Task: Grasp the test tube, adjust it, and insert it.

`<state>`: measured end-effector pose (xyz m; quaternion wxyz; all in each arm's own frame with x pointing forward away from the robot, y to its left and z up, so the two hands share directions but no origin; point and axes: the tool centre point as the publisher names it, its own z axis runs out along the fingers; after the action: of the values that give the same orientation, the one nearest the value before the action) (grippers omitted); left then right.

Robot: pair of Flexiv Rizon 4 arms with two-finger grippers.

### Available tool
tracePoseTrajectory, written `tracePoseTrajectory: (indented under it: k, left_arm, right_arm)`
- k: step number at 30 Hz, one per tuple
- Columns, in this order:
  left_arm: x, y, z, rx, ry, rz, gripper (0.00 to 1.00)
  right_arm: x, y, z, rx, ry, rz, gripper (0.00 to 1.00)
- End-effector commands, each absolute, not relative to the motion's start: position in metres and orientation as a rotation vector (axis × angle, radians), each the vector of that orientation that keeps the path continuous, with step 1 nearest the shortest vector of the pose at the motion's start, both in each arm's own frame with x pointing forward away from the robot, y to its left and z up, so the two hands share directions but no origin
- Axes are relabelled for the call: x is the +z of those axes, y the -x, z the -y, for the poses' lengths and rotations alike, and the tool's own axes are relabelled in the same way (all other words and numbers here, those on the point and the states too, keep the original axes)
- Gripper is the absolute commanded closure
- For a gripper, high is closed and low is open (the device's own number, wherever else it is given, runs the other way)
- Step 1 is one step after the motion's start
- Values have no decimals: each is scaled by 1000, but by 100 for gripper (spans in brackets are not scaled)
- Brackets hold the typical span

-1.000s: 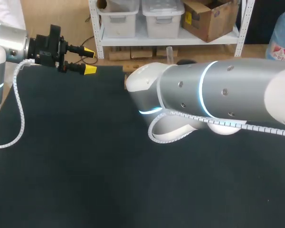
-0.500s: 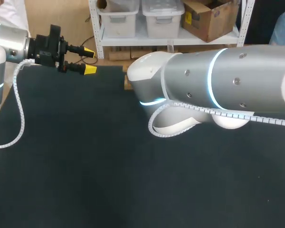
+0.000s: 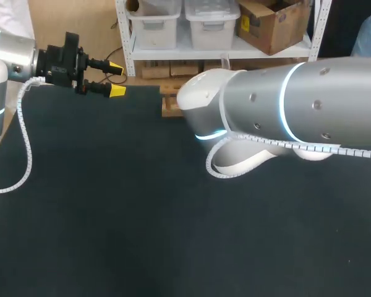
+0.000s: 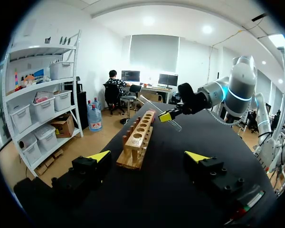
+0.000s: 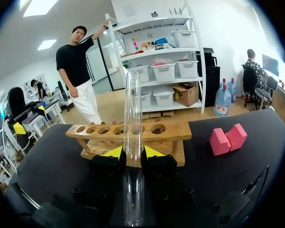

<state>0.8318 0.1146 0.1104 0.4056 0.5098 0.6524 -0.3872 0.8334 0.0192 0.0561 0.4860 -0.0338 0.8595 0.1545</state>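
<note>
Dark tabletop (image 3: 111,185); test tube (image 5: 132,109) in right hand (image 5: 133,152)

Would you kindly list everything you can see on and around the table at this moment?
test tube: one, clear, gripped in the right claw, near the rack
rack: one, wooden, a row of holes, on the table ahead of the right claw
pink block: one notched piece or two touching, cannot tell; on the table beside the rack
table: one, black
left claw: yellow tips, open, empty, at the table's far left corner
right claw: yellow tips, shut on the test tube
</note>
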Motion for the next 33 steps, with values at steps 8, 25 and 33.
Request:
tracePoseTrajectory:
  k: [8, 25, 33]
  left_arm:
    - [110, -829, -115, -971, -1282, -1643, 0]
    - [110, -829, -115, -971, -1282, -1643, 0]
    - [110, -829, -115, -971, -1282, -1643, 0]
  right_arm:
    - [56, -837, -17, 368, 243, -2734, 100]
    - [44, -840, -16, 373, 269, -2778, 100]
    - [37, -841, -16, 376, 266, -2797, 100]
